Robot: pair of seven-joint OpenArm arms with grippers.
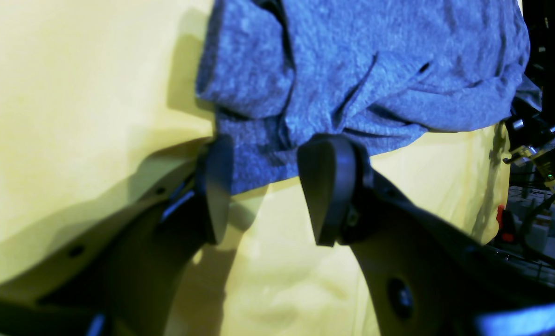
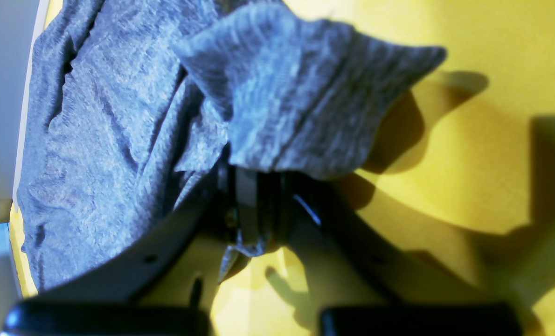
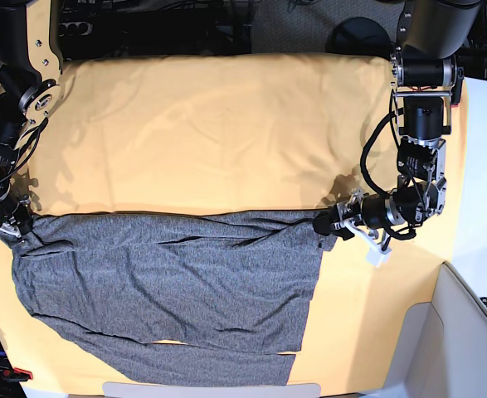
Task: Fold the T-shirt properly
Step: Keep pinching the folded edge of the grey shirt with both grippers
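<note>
The dark-grey T-shirt (image 3: pixel 177 274) lies spread and wrinkled on the yellow-orange cloth sheet (image 3: pixel 226 124), with a sleeve along its near edge. My left gripper (image 3: pixel 324 224) is at the shirt's upper right corner. In the left wrist view the left gripper (image 1: pixel 273 156) is open, its fingers straddling the shirt's edge (image 1: pixel 361 70). My right gripper (image 3: pixel 19 225) is at the shirt's upper left corner. In the right wrist view the right gripper (image 2: pixel 254 184) is shut on a bunched fold of the T-shirt (image 2: pixel 301 102), lifted a little off the sheet.
The sheet (image 2: pixel 482 177) covers most of the table. A light-grey panel (image 3: pixel 467 332) stands at the near right corner. Cables and dark equipment (image 3: pixel 185 25) line the far edge. A small white tag (image 3: pixel 380 254) hangs below the left arm's wrist.
</note>
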